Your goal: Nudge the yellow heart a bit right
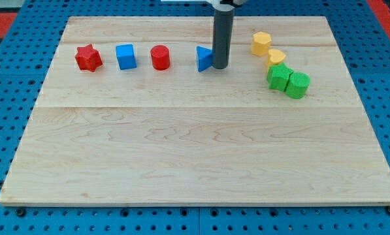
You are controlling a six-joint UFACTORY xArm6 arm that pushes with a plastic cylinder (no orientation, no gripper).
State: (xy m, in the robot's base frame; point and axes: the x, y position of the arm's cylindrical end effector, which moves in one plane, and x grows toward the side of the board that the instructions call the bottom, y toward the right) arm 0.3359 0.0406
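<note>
Fingers: none, just rod; my tip [220,67] touching blue triangle [204,59], left of yellow heart [276,57]

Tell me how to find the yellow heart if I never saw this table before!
Start at the wooden board and go to the bunch of four blocks near the view's top right. Two are yellow: the yellow heart is the lower one, touching the green star, with the yellow hexagon above it. My tip is off to its left, beside the blue triangle.

No readable text, labels, numbers anywhere.
</note>
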